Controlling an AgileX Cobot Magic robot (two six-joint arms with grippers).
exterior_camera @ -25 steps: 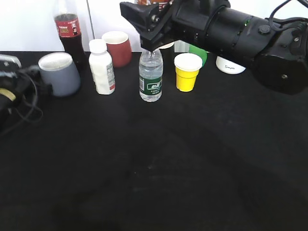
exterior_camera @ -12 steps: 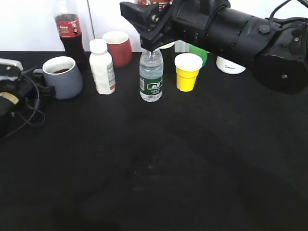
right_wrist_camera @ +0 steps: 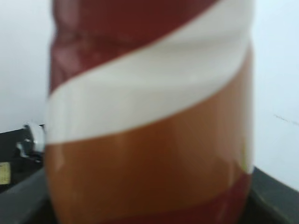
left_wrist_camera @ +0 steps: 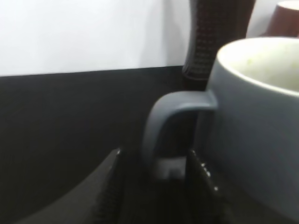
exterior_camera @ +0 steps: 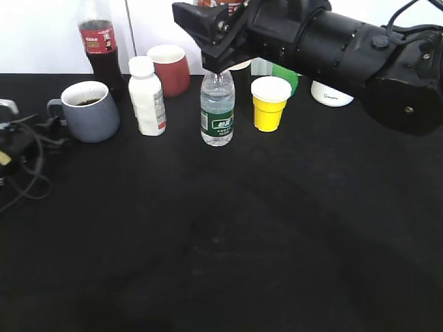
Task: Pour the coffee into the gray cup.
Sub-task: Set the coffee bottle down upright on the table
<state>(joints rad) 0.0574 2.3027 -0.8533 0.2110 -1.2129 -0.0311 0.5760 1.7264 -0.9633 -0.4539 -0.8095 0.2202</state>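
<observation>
The gray cup (exterior_camera: 88,113) stands upright at the back left with dark coffee in it. It fills the right of the left wrist view (left_wrist_camera: 254,121). Its handle (left_wrist_camera: 161,123) points at my left gripper (left_wrist_camera: 156,161), whose jaws are open on either side of the handle's lower end. In the exterior view the left gripper (exterior_camera: 31,135) sits just left of the cup. My right gripper (exterior_camera: 220,41) hangs high at the back, shut on the coffee bottle (right_wrist_camera: 149,116), which has a red, white and brown label. The bottle hides the right jaws.
Along the back stand a cola bottle (exterior_camera: 99,45), a white pill bottle (exterior_camera: 147,97), a dark red cup (exterior_camera: 169,68), a water bottle (exterior_camera: 217,109), a yellow cup (exterior_camera: 269,102) and a white mug (exterior_camera: 331,95). The black table (exterior_camera: 228,235) extends to the front.
The gray cup went from tilted to standing upright on the table. My left gripper has opened and let go of the handle. The right arm has not moved.
</observation>
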